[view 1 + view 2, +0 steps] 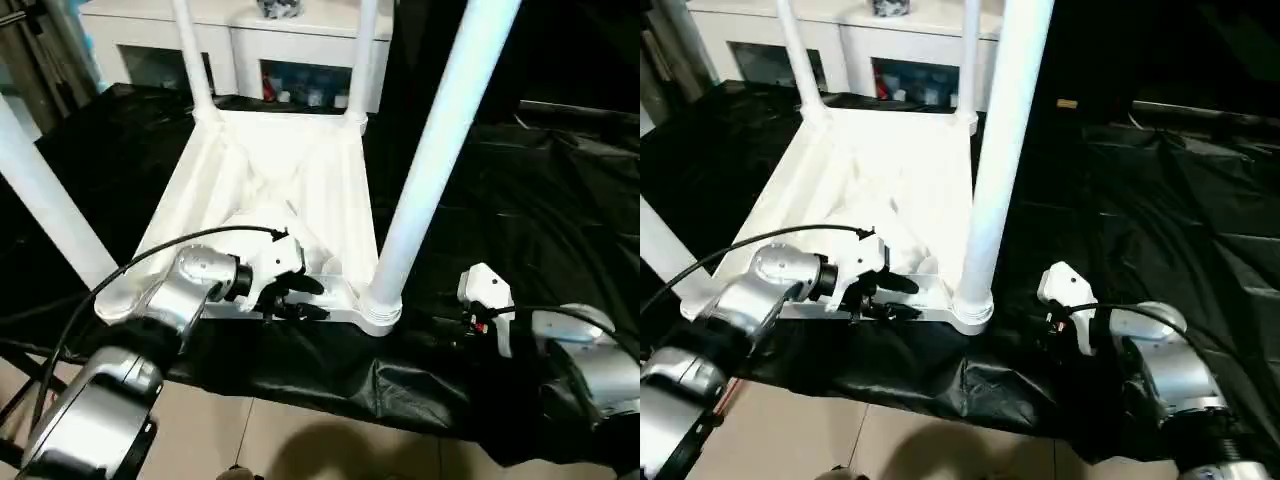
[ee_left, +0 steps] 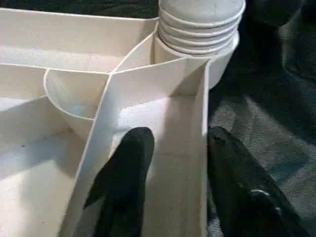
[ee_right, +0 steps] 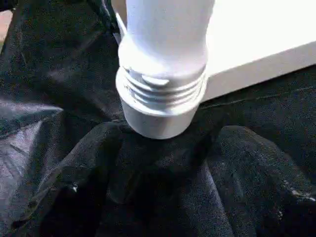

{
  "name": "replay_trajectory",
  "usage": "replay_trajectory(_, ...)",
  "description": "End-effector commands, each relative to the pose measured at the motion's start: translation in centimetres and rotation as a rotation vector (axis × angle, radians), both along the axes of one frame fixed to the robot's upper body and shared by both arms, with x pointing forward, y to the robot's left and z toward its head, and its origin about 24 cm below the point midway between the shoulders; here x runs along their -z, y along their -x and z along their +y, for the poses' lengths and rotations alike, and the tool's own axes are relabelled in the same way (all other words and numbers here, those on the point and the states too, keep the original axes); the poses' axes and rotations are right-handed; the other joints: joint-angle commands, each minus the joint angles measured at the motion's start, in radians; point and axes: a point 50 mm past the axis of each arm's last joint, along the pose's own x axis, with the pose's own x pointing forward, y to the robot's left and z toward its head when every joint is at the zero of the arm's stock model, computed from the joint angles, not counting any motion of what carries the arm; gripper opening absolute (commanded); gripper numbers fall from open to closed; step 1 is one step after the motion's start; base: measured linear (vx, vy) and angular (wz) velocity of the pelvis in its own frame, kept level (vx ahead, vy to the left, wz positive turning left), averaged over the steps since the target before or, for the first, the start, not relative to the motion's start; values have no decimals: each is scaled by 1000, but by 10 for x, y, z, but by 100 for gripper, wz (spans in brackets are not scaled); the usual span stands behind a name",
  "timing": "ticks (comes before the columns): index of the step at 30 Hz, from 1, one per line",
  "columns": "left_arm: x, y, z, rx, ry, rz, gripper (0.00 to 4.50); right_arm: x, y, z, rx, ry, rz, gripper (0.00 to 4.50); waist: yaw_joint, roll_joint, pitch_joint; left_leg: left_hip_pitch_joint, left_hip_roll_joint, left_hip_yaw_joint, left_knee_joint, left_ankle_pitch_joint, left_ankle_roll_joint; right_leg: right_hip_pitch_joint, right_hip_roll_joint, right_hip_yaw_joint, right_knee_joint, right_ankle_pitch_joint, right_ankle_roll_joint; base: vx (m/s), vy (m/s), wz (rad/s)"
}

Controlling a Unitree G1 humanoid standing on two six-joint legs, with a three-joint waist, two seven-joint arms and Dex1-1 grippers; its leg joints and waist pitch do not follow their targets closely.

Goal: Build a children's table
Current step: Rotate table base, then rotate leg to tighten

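The children's table [image 1: 290, 190] lies upside down on the black-draped worktop [image 1: 540, 200] with four legs apparently seated, the left gripper [image 1: 290, 296] fingers [image 2: 123, 173] straddling its near rim, the right gripper [image 3: 163, 197] open beside the near-right leg [image 1: 440, 140].

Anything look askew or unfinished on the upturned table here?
No: the near right leg looks seated in its corner socket; several collar rings show above the socket's rim. The black cloth is rumpled. No visible damage to the table.
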Motion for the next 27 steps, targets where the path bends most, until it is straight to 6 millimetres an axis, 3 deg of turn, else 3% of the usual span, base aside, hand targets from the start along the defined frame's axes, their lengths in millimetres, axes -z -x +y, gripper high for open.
replay_trajectory(1,3,1,3,14,-39,23,167,-1,2,-1,-3,-3,5,363,6,-3,-69,7,16,0,-66,-237,52,54,-54,35,-83,-212,-229,0,0,0)
replay_trajectory(16,9,3,15,20,-83,134,61,-2,4,1,8,-41,51,363,15,-2,-69,9,18,-2,-69,-244,46,56,-56,35,-84,-228,-226,0,0,0)
replay_trajectory(22,16,7,22,-15,-101,159,3,-7,5,5,5,-105,81,439,15,-3,-69,6,19,-1,-70,-237,48,57,-56,34,-83,-217,-230,0,0,0)
replay_trajectory(25,17,8,24,-72,-51,167,0,-10,3,7,22,-99,30,447,13,-3,-68,8,19,-2,-71,-242,42,55,-59,35,-85,-248,-220,0,0,0)
replay_trajectory(27,19,10,23,-117,-1,167,0,-10,-1,11,34,-97,-5,447,7,-11,-66,5,18,-2,-73,-244,40,54,-59,34,-88,-270,-212,0,0,0)
